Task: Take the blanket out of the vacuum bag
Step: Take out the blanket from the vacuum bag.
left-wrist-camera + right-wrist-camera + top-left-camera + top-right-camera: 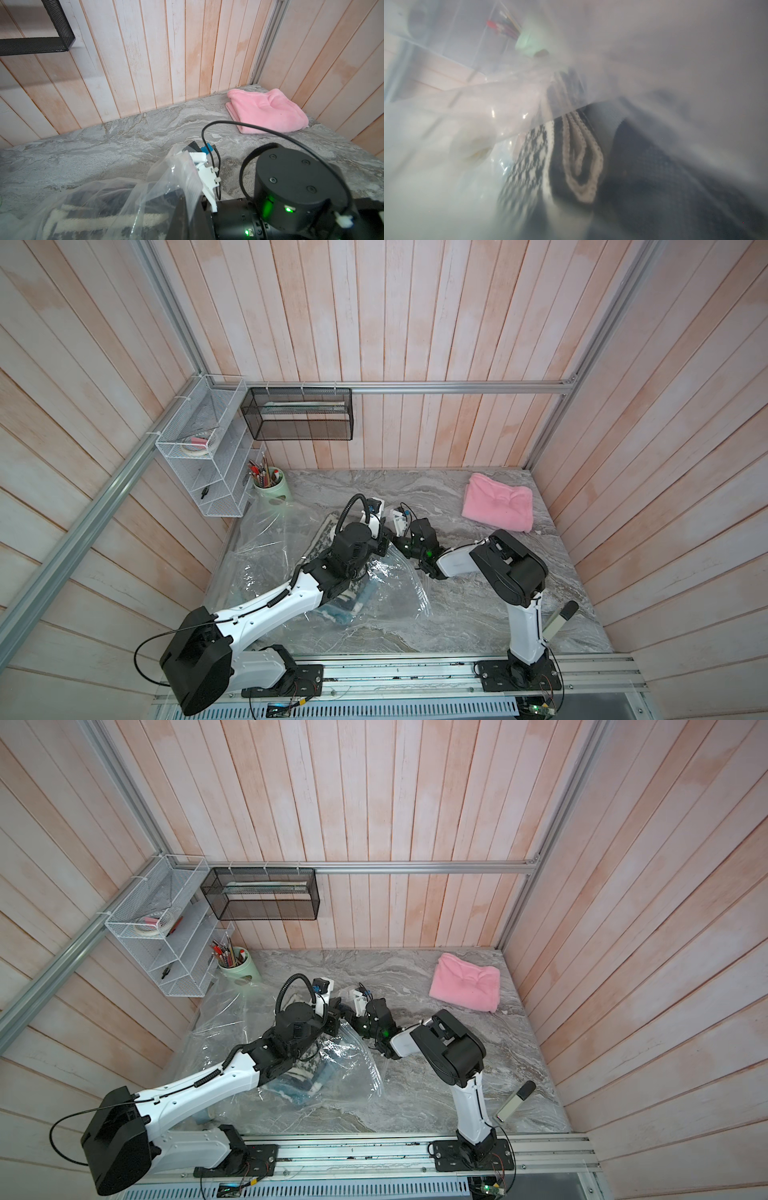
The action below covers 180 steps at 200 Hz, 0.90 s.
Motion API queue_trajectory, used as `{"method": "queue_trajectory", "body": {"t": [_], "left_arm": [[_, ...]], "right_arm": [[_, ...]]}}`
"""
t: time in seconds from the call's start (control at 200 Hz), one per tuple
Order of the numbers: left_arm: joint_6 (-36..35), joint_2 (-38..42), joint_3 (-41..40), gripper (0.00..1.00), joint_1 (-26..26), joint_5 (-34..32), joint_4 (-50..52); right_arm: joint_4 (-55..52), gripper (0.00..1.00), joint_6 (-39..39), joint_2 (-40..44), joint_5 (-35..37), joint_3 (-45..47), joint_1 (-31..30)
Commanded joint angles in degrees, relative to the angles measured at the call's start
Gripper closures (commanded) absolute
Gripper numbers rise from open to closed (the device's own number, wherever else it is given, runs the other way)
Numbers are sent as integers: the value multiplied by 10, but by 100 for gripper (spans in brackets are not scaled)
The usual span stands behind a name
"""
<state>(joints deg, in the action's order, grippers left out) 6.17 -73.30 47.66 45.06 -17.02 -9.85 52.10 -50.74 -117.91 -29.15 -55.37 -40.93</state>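
In both top views the left arm stretches to the table's middle, left gripper (pixel 383 546) pinching the vacuum bag (pixel 266 556) at its raised mouth. The right arm bends left, right gripper (pixel 400 540) at that mouth; I cannot tell its spread. The left wrist view shows lifted film. The right wrist view shows the patterned blanket (pixel 571 158) inside the bag.

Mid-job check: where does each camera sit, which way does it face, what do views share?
Top views: high over the front rail, looking down on the table; left arm and right arm both show.
Left wrist: faces across the table to the pink cloth; right arm's wrist in front, own jaws at the bottom, pinching film.
Right wrist: close against the vacuum bag, facing the patterned blanket; no robot parts.
Shared: top and right wrist views both catch the pen cup.
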Motion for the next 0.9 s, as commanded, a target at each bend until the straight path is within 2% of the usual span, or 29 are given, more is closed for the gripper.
{"method": "queue_trajectory", "body": {"t": [0.0,0.065,0.245,0.45,0.895], "left_arm": [[-26,4,-6,100,3,-2,-15],[-28,7,-8,100,3,-4,-14],[-24,9,-11,100,2,-16,-16],[-22,-10,0,100,-3,-60,-10],[-27,-38,0,100,-26,-61,-43]], "right_arm": [[9,88,3,-14,-46,-12,-11],[19,100,0,-14,-51,-8,-11],[31,100,4,0,-74,-7,-11],[19,100,-3,53,-85,2,-11],[17,100,-13,127,-95,42,-7]]}}
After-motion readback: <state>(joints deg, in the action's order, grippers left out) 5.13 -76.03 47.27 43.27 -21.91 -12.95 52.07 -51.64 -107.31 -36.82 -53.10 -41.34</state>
